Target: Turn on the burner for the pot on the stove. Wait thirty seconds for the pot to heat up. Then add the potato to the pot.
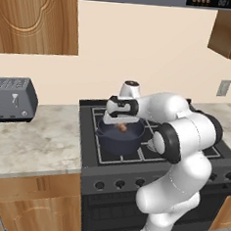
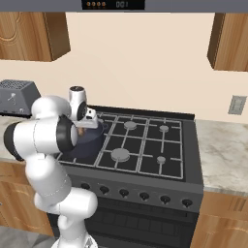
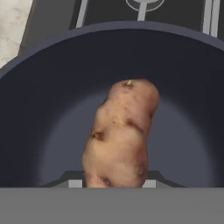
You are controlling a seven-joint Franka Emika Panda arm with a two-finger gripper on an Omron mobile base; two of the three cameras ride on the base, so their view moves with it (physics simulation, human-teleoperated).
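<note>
Potato (image 3: 120, 135) clamped in pincer (image 3: 114, 183), hanging above pot (image 3: 43, 122) interior

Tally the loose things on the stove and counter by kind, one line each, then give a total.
pot: 1
potato: 1
toaster: 1
Total: 3

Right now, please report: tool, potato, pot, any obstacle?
Tool shut on potato, directly above pot. Pot on stove, front-left burner. Potato not yet released. No obstacle seen inside pot.
</note>
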